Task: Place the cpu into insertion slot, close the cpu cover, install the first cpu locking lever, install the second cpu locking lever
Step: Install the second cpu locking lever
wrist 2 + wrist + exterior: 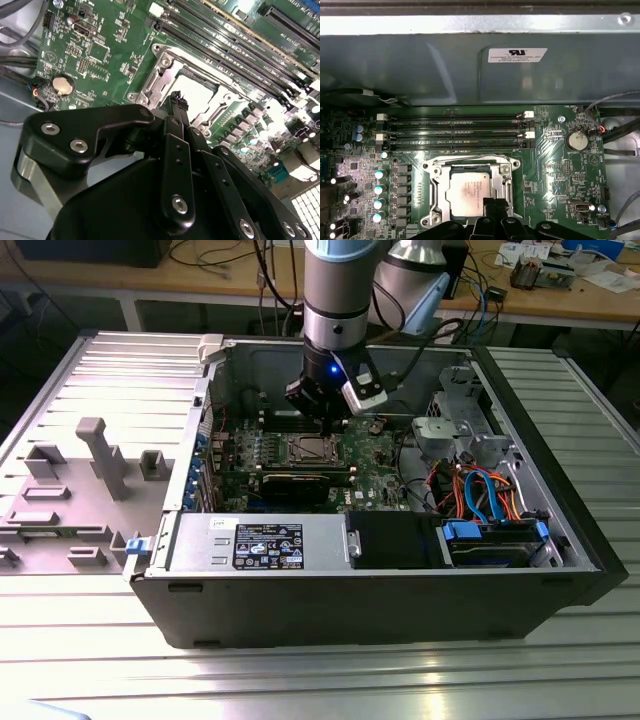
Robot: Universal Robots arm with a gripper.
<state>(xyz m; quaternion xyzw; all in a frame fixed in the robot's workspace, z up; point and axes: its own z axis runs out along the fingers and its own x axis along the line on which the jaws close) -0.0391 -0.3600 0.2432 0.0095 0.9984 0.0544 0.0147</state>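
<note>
The cpu (469, 192), a small square chip with a silvery top, lies flat in the insertion slot on the green board (555, 175); the slot's pin field is hidden under it. The cpu cover (436, 175), a silver frame, lies flat around the chip. In the second wrist view the cpu (196, 89) glares bright inside the cover (161, 75). My gripper (495, 204) hovers at one edge of the chip, its black fingers together with nothing between them. In the exterior view the gripper (328, 428) hangs just above the cpu (305, 449) inside the open case.
Long black memory slots (455, 127) run beside the socket, toward the case wall (470, 70). A coin battery (576, 140) sits on the board. A black graphics card (300, 485), a power supply (260, 540) and coloured cables (480, 490) crowd the case. A grey tray (80, 470) lies outside.
</note>
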